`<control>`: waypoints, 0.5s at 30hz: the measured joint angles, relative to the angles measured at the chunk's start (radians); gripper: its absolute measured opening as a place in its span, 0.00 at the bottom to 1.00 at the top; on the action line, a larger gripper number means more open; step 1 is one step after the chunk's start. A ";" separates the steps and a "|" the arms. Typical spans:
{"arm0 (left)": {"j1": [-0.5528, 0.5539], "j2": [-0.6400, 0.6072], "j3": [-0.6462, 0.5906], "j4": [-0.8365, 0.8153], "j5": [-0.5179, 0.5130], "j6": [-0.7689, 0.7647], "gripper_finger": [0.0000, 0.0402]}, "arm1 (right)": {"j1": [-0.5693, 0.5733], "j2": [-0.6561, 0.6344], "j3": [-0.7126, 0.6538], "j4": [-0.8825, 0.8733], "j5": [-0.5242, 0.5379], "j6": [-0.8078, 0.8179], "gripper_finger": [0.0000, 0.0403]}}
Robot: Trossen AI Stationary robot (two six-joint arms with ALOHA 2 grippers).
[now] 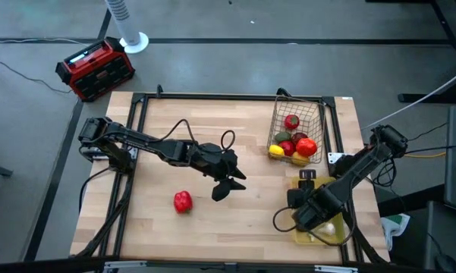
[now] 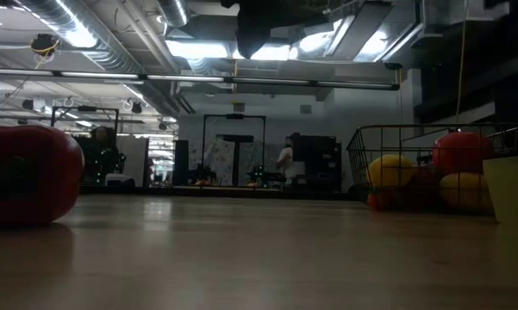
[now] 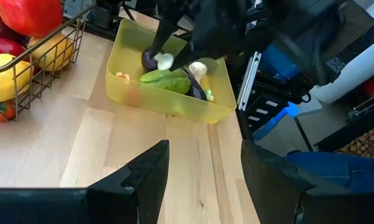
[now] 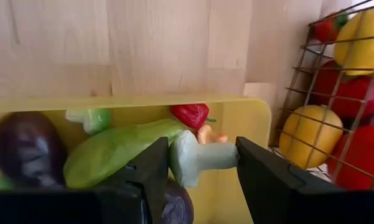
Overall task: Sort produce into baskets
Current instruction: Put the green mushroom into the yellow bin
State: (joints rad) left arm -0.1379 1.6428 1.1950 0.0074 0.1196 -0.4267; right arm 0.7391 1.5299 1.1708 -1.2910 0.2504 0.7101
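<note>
A red pepper (image 1: 183,201) (image 2: 26,172) lies alone on the wooden table, near its front left. My left gripper (image 1: 229,184) (image 3: 205,168) hovers open just right of it, with nothing between the fingers. The wire basket (image 1: 297,121) (image 3: 50,68) at the far right holds red and yellow fruit. The yellow tray (image 1: 307,236) (image 4: 112,102) at the near right holds a green cucumber (image 4: 118,152), a purple eggplant (image 4: 25,149) and a small red piece (image 4: 190,114). Above it, my right gripper (image 1: 312,214) (image 4: 202,168) is shut on a white mushroom-shaped piece (image 4: 199,158). My right gripper pinches the white piece end to end between its two fingers, one finger on the broad cap (image 4: 177,158), the other on the narrow stem end (image 4: 231,154). The fingers point steeply down into the tray. The piece lies level across the gap, just over the cucumber.
A red-and-black box (image 1: 95,68) and a white fan base (image 1: 133,42) stand on the floor beyond the table's far left corner. Bare wood stretches across the table's middle and near edge. A black frame rims the table.
</note>
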 joint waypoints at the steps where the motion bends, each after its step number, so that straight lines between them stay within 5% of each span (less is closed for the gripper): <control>1: 0.000 0.000 0.000 0.000 0.000 0.000 0.49 | 0.000 0.000 -0.014 0.011 0.000 0.000 0.43; 15: 0.000 0.000 0.000 0.000 0.000 0.034 0.49 | 0.000 0.000 -0.052 0.042 -0.001 -0.001 0.43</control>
State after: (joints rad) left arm -0.1379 1.6428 1.1950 0.0071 0.1197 -0.3926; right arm 0.7393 1.5299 1.1191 -1.2495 0.2497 0.7094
